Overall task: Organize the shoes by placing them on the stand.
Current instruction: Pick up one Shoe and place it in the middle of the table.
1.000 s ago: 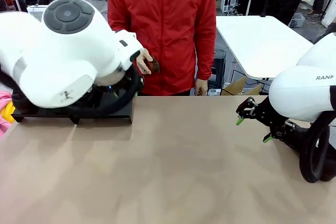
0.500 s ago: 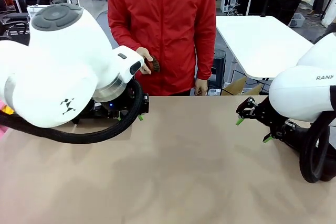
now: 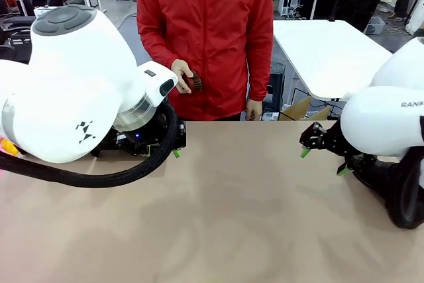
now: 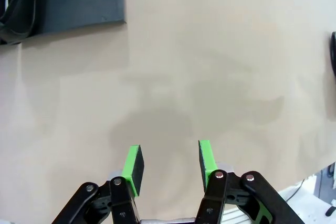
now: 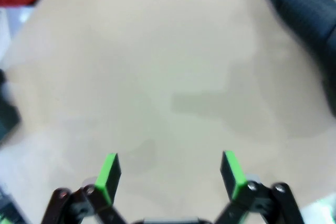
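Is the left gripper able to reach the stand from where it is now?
Probably yes. The left gripper is open and empty over bare table, and nothing lies between it and the stand in the left wrist view.

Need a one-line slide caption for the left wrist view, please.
Left gripper open above bare tan table, nothing between its green pads; corner of the black stand at upper left.

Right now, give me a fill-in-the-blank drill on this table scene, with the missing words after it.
1. The left claw, black with green pads, has its jaws ____ over the bare tan table.
2. The right claw grips ____.
3. The person in the red jacket stands at the table's ____ side.
4. A corner of the matte-black flat platform lies in the left wrist view's top ____ corner.

Missing: open; nothing; far; left
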